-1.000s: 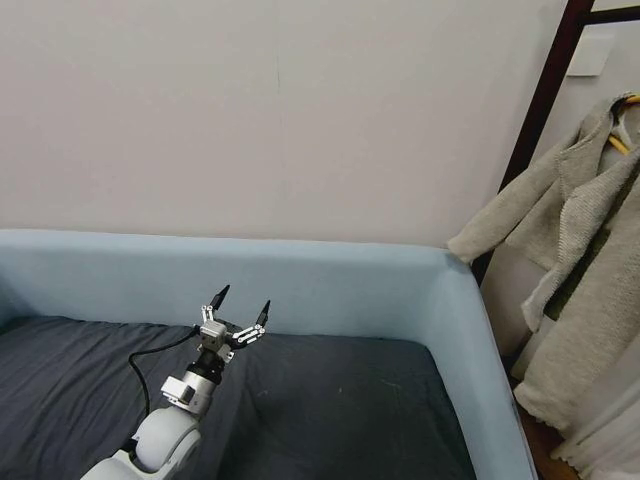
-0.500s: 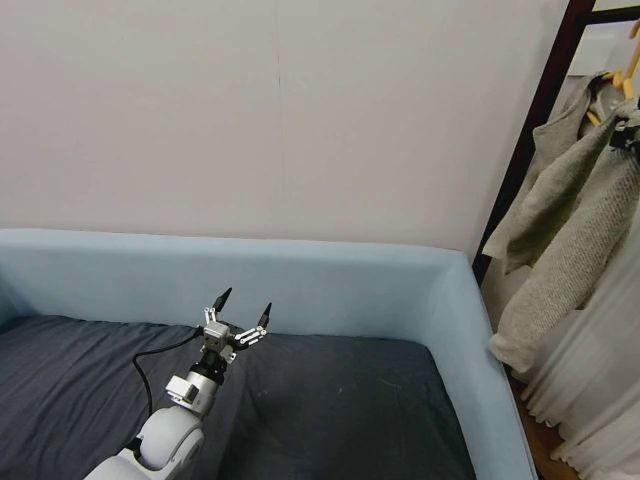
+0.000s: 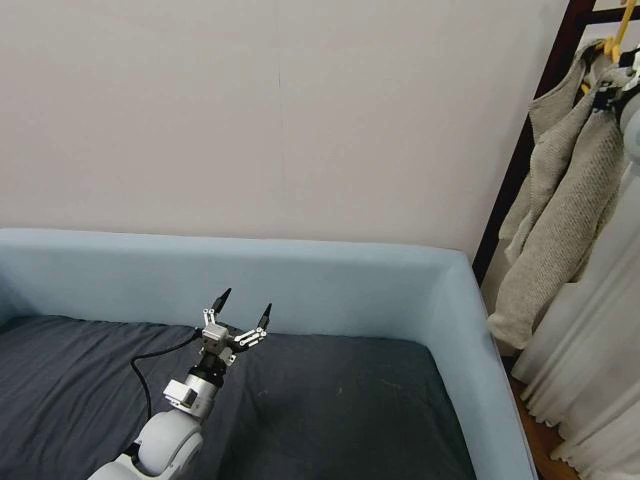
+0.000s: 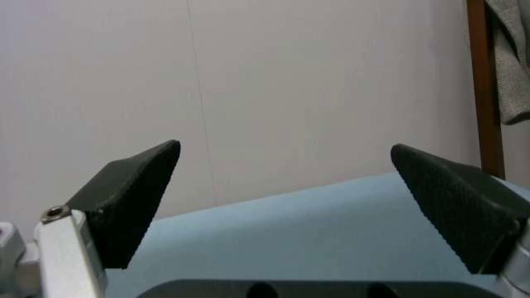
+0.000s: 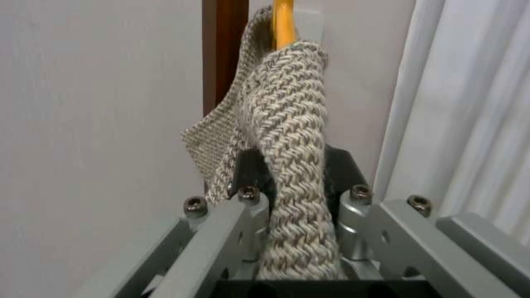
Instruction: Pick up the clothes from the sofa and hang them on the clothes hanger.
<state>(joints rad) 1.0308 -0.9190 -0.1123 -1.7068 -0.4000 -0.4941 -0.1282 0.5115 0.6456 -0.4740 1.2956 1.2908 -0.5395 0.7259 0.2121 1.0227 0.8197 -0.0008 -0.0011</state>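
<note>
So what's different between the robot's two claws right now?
The left gripper is open and empty; the right gripper is shut on the grey knit cardigan. The left gripper hovers low over the dark seat of the sofa; the right gripper is raised high beside the yellow hanger that the cardigan hangs on. Both are metal grippers with two fingers.
</note>
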